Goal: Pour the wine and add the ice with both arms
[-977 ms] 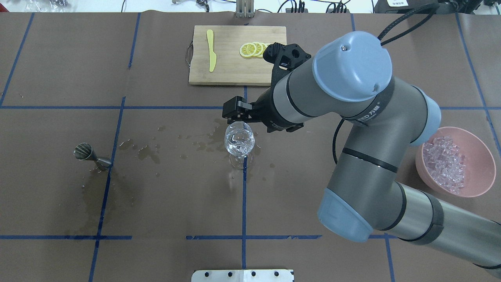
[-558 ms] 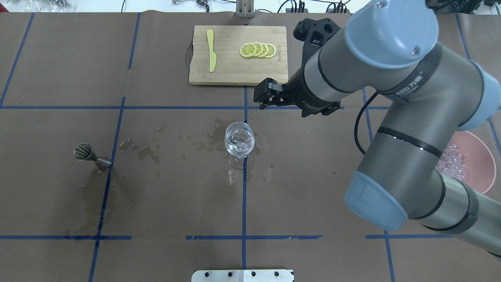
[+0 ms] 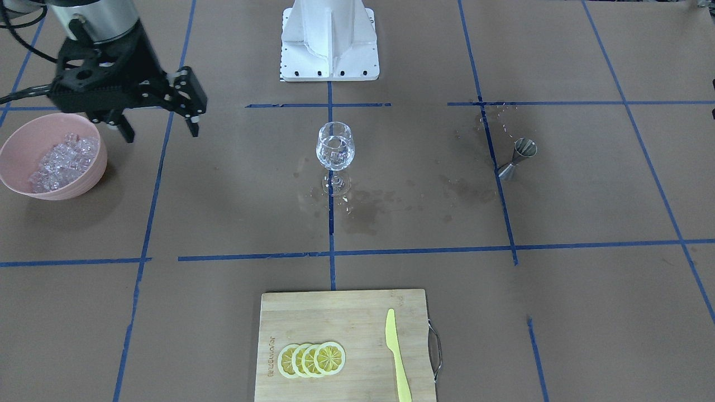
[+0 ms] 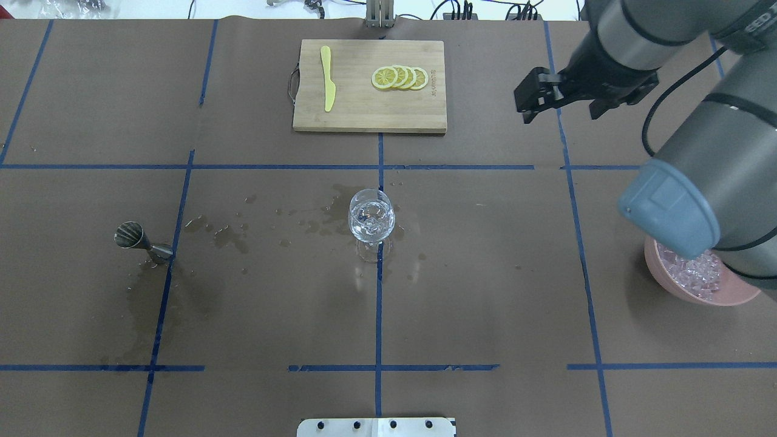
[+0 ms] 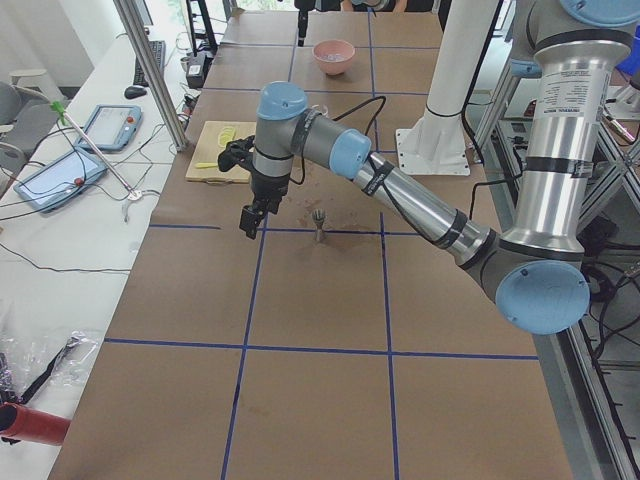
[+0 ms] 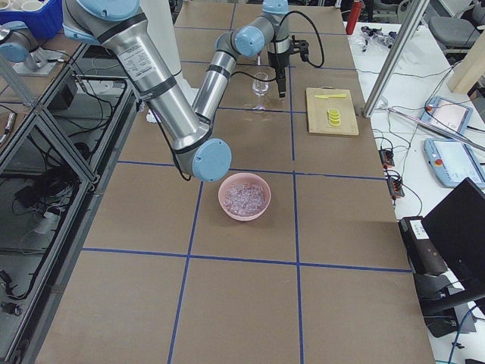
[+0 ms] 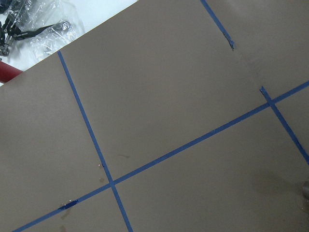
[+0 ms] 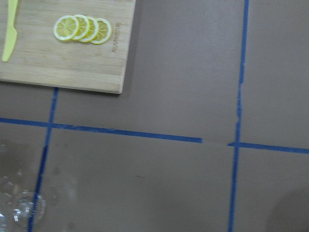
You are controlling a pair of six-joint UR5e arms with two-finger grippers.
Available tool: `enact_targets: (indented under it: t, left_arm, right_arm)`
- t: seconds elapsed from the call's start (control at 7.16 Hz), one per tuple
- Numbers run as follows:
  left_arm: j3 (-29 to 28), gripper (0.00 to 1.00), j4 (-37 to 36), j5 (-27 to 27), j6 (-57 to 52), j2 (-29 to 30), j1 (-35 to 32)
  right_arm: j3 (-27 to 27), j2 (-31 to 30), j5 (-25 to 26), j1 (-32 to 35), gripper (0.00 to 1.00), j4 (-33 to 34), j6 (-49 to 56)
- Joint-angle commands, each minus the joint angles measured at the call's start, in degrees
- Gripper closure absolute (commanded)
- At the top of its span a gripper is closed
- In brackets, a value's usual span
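A stemmed wine glass (image 4: 371,218) stands upright at the table's middle with clear ice cubes and almost colourless wine in it; it also shows in the front view (image 3: 335,146). A steel jigger (image 4: 136,240) stands to its left. A pink bowl (image 3: 84,178) of ice (image 3: 61,159) sits at the right, partly hidden under my right arm in the overhead view (image 4: 698,279). My right gripper (image 4: 534,103) is open and empty, raised between glass and bowl (image 3: 159,131). My left gripper (image 5: 247,228) shows only in the left side view, beyond the jigger (image 5: 319,225); it is open and empty.
A bamboo cutting board (image 4: 364,115) at the far side carries lemon slices (image 4: 400,77) and a yellow knife (image 4: 328,79). Wet brown stains (image 4: 230,233) spread between jigger and glass. The white pedestal (image 3: 329,39) stands at the robot's edge.
My right gripper has moved from just above the glass away to the right and the far side, open all along. The glass and jigger have not moved.
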State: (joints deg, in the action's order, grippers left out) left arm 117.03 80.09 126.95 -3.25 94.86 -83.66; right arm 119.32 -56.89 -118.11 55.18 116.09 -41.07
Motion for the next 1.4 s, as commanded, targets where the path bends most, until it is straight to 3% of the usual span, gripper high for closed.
enact_targets:
  t: [0.0, 0.14, 0.42, 0.56, 0.7, 0.98, 1.26]
  left_arm:
    - [-6.78, 0.00, 0.42, 0.66, 0.35, 0.40, -3.85]
    - [-8.47, 0.00, 0.34, 0.75, 0.26, 0.58, -4.84]
    - [-9.80, 0.00, -0.46, 0.84, 0.00, -0.02, -6.25]
    - [-13.46, 0.00, 0.50, 4.58, -0.35, -0.81, -6.34]
    - [-14.63, 0.00, 0.34, 5.23, -2.01, -1.52, -6.52]
    - [-15.16, 0.00, 1.38, 5.32, -2.99, -4.51, -6.60]
    - [-15.95, 0.00, 1.48, 5.32, -2.99, -5.21, -6.60]
  right_arm:
    - [-0.23, -7.41, -3.77, 8.94, 0.00, 1.24, 16.49]
    - [-1.45, -11.54, -4.66, 13.15, 0.00, 1.24, 26.55]
    - [-9.60, -15.43, -7.72, 21.77, 0.00, 0.81, 45.38]
    - [-13.55, -17.71, -12.53, 26.07, 0.00, 0.54, 48.77]
    - [-16.20, -18.69, -13.80, 29.33, 0.00, 0.45, 53.94]
    - [-22.70, -21.06, -14.08, 32.70, 0.00, -2.33, 58.90]
    - [-23.25, -23.68, -13.64, 32.71, 0.00, -8.06, 57.07]
